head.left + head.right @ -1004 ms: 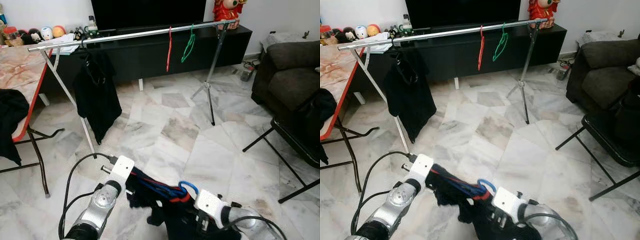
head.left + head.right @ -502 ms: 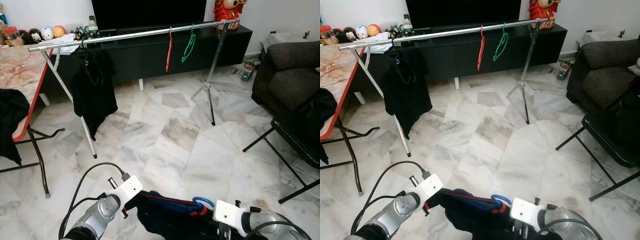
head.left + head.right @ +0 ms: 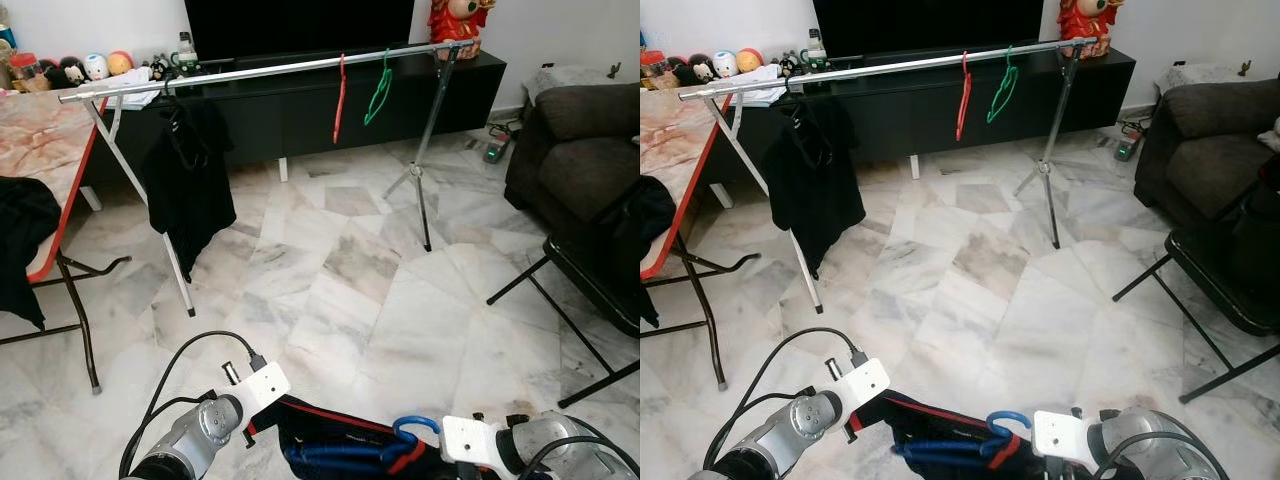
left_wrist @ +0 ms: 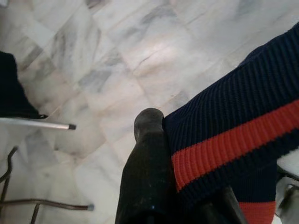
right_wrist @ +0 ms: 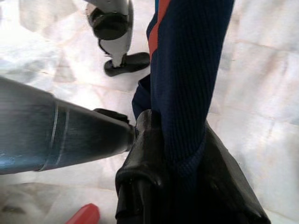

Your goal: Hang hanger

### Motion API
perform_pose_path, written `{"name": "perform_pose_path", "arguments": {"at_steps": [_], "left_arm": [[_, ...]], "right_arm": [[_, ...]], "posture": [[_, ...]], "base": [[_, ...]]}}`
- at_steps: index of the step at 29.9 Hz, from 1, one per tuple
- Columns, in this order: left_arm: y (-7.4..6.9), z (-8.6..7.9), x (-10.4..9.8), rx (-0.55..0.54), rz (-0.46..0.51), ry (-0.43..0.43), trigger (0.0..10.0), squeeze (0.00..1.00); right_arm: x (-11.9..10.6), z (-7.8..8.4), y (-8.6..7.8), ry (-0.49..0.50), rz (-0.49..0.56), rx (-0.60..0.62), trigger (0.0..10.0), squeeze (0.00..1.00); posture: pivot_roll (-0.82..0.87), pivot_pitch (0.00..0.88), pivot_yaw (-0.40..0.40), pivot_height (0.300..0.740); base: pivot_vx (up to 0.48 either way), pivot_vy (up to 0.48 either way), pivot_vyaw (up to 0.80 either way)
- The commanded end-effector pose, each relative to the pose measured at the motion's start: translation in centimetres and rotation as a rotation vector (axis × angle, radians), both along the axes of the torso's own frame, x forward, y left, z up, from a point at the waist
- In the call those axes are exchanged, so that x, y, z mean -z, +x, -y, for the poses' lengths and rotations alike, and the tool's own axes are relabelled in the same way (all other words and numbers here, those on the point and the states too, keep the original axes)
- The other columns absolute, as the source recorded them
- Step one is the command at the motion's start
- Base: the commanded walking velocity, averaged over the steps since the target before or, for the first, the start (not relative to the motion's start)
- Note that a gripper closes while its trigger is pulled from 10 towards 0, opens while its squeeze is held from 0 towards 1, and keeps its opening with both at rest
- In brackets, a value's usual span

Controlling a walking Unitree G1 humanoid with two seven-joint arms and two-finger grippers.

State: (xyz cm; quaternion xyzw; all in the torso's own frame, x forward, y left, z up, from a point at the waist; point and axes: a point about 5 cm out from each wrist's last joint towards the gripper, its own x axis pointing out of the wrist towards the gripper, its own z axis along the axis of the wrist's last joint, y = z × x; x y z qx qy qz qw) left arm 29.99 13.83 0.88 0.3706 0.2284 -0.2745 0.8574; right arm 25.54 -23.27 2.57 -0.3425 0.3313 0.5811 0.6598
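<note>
A navy sweater (image 3: pixel 330 445) with a red stripe sits on a blue hanger (image 3: pixel 415 428) at the bottom edge of the eye views, low over the floor. My left gripper (image 4: pixel 173 135) is shut on the sweater's ribbed, red-striped edge. My right gripper (image 5: pixel 180 140) is shut on a fold of the same sweater near the hanger's hook. Far ahead stands a silver clothes rail (image 3: pixel 270 68) carrying a red hanger (image 3: pixel 339 98), a green hanger (image 3: pixel 379 90) and a hung black garment (image 3: pixel 190 185).
A red-edged table (image 3: pixel 40 150) with a black cloth (image 3: pixel 20 240) over it stands at the left. A dark sofa (image 3: pixel 580 140) and a black folding chair (image 3: pixel 590 280) are at the right. A black TV console (image 3: pixel 300 110) runs behind the rail. Marble floor lies between.
Both arms have drawn back toward me, the left one also down. The sweater and blue hanger have moved to the bottom edge and now hang stretched wider between the grippers.
</note>
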Motion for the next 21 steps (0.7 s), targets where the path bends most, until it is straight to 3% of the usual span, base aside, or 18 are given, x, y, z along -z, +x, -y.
{"name": "perform_pose_path", "arguments": {"at_steps": [1,2,4,5,6,7,8,11,12,15,21], "left_arm": [[0.2,-3.2,-0.2,-0.079,-0.011,0.039,4.4,0.0],[0.4,-2.1,-0.8,-0.052,-0.008,-0.077,10.0,0.0],[0.6,-1.3,-1.4,-0.016,0.0,-0.164,10.0,0.0],[0.6,-0.8,-2.0,0.036,0.003,-0.21,10.0,0.13],[0.7,-0.8,-2.3,0.053,0.008,-0.221,10.0,0.83],[0.8,-0.8,-2.5,0.06,0.011,-0.224,10.0,0.83],[0.8,-0.9,-2.7,0.088,-0.007,-0.23,10.0,1.0],[0.5,-0.9,-2.8,0.141,-0.06,-0.24,10.0,1.0],[0.0,-1.0,-3.1,0.209,-0.129,-0.263,10.0,1.0],[-0.5,-1.5,-3.9,0.256,-0.199,-0.31,10.0,1.0],[-0.7,-2.6,-6.0,0.276,-0.201,-0.366,10.0,1.0]], "right_arm": [[0.3,2.6,-1.2,-0.077,-0.074,0.036,0.0,0.0],[0.4,2.0,-1.3,-0.057,-0.081,0.024,0.0,0.0],[0.6,1.6,-1.4,-0.04,-0.089,0.015,0.0,0.0],[0.7,1.1,-1.4,-0.013,-0.1,0.011,0.0,0.0],[0.7,0.9,-1.5,0.003,-0.106,0.008,0.0,0.0],[0.8,0.7,-1.5,0.013,-0.11,0.006,0.0,0.0],[0.9,0.3,-1.6,0.03,-0.125,-0.003,0.0,0.0],[1.0,-0.1,-1.8,0.049,-0.141,-0.014,0.0,0.0],[1.2,-0.7,-1.9,0.08,-0.155,-0.018,0.0,0.0],[1.3,-1.5,-2.1,0.129,-0.173,-0.02,0.0,0.0],[1.7,-2.5,-2.2,0.163,-0.18,-0.021,0.0,0.0]], "posture": [[-0.01,0.102,0.039,0.74],[-0.01,0.102,0.039,0.74],[-0.01,0.101,0.04,0.74],[-0.01,0.1,0.04,0.74],[-0.01,0.098,0.04,0.74],[-0.01,0.098,0.04,0.74],[0.0,0.097,0.039,0.74],[0.0,0.097,0.039,0.74],[0.01,0.089,0.04,0.74],[0.01,0.083,0.043,0.74],[0.01,0.08,0.044,0.74]], "base": [[0.0,0.0,0.0],[0.0,0.0,0.0],[0.0,0.0,0.0],[0.0,0.0,0.0],[0.0,0.0,0.0],[0.0,0.0,0.0],[0.0,0.0,0.0],[0.0,0.0,0.0],[0.0,0.0,0.0],[0.0,0.0,0.0],[0.0,0.0,0.0]]}}
